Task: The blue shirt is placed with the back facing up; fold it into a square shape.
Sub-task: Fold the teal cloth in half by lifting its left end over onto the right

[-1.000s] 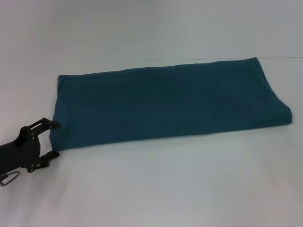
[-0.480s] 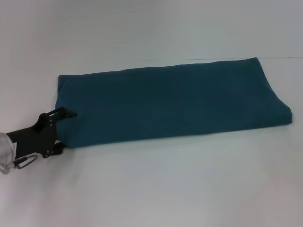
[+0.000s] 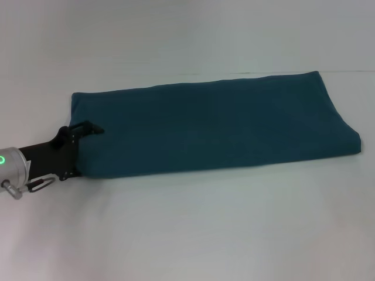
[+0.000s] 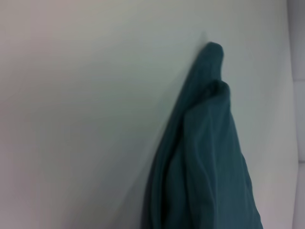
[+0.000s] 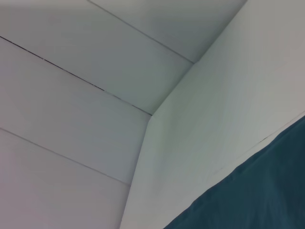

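The blue shirt (image 3: 211, 126) lies folded into a long flat band across the white table, running from the left to the far right. My left gripper (image 3: 83, 151) is at the band's near left corner, open. One black finger rests over the top of the cloth and the other sits by the near edge, so the corner lies between them. The left wrist view shows the shirt (image 4: 209, 157) close up as a stack of folded layers. A corner of the shirt (image 5: 257, 191) fills the right wrist view's lower part. My right gripper is out of view.
The white table (image 3: 193, 228) spreads wide in front of the shirt and to its left. Its far edge meets a pale panelled wall (image 5: 71, 95) some way beyond the seam behind the shirt's right end.
My left gripper has moved forward and to the right, from just off the shirt's left corner to straddling that corner. The shirt has hardly shifted.
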Controlling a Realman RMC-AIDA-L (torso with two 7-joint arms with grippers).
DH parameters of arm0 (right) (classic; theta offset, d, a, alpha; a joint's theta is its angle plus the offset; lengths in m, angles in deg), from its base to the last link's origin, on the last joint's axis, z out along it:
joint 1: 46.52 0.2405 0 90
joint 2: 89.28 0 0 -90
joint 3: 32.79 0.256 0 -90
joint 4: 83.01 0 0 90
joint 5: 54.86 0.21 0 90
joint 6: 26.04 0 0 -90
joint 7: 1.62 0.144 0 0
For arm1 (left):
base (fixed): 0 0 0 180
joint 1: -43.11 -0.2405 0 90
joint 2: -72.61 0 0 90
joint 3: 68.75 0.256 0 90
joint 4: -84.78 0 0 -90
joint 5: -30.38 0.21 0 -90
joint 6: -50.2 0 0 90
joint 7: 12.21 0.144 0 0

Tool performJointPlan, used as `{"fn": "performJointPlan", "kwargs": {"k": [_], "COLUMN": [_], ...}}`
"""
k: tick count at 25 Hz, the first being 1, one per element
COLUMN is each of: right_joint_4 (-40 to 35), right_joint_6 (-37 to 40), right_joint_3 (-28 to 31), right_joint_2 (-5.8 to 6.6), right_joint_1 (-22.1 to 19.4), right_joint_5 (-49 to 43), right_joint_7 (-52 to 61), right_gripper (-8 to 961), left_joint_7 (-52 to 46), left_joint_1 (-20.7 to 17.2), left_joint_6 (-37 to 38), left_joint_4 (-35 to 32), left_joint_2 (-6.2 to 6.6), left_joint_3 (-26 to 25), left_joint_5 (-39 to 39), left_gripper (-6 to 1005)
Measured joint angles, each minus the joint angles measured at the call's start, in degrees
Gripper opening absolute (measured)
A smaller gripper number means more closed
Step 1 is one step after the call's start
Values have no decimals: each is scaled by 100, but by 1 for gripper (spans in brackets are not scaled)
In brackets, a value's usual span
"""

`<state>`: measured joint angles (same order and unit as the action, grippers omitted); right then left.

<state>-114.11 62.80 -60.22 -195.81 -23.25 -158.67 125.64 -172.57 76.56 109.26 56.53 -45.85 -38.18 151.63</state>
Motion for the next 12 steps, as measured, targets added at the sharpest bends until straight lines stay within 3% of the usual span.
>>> {"fn": "performJointPlan", "kwargs": {"k": [12], "right_joint_4": [2], "right_joint_6": [-4], "right_joint_3": [83], "right_joint_2": [0], "right_joint_1": [-1], "right_joint_5": [10], "right_joint_7": [22], "right_gripper": [794], "left_joint_7": [408], "left_joint_1": [-37], "left_joint_6": [278], "left_joint_4": [-96], "left_joint_2": [29], "left_joint_3": [99], "left_joint_5": [2], "left_gripper": [673]}}
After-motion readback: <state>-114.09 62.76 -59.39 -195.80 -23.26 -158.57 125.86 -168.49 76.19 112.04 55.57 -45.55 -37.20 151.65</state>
